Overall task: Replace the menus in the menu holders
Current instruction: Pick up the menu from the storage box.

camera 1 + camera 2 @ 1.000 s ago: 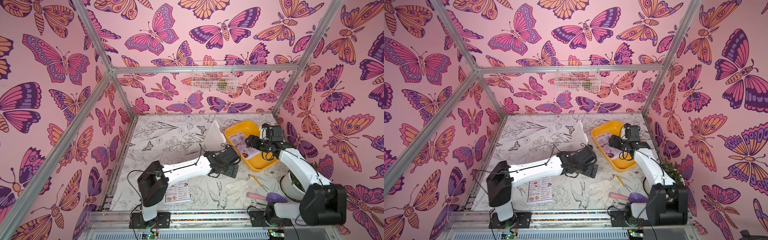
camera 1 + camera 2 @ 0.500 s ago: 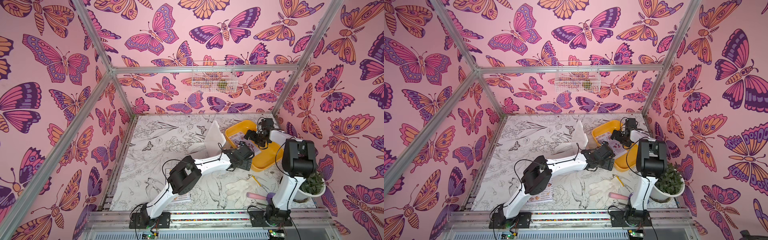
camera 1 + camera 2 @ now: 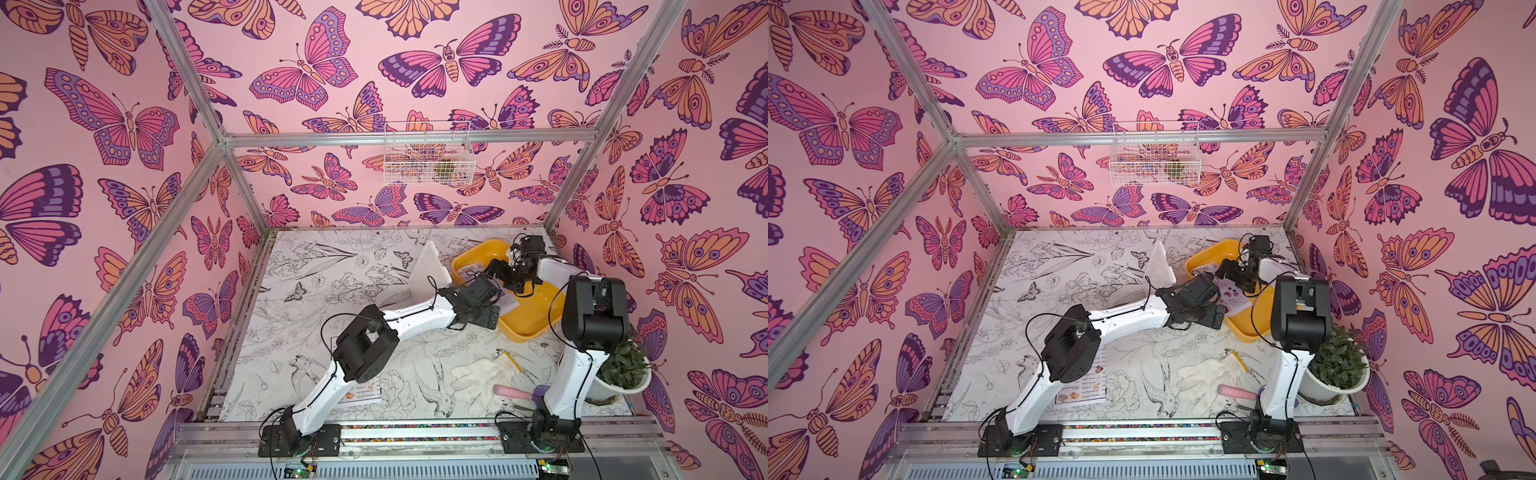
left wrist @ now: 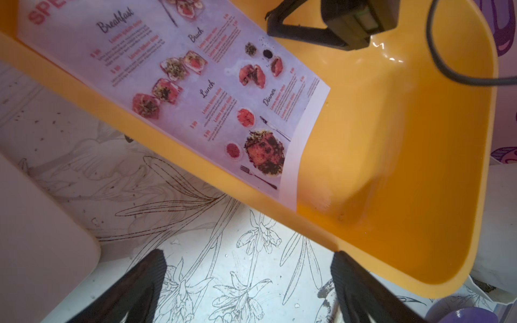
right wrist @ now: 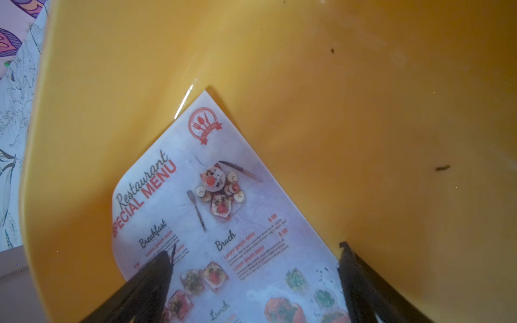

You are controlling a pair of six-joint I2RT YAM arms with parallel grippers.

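Both arms have lifted their elbows and swung toward the yellow tray (image 3: 528, 330) since a second ago. In both top views the left hand (image 3: 490, 303) sits at the tray's near rim and the right hand (image 3: 505, 274) over its far end. The photo menu (image 3: 509, 301) lies inside, the stand (image 3: 428, 270) is upright just beside, and the other menu (image 3: 365, 392) lies flat on the worktop (image 3: 332, 270).

The left wrist view shows that hand's jaws wide apart and empty over bare worktop, with the photo menu's long edge riding up the tray wall.

The right wrist view shows the right hand open too, straddling the sheet's heading end. That raised edge looks the best place to pinch, since flat paper would likely slip.
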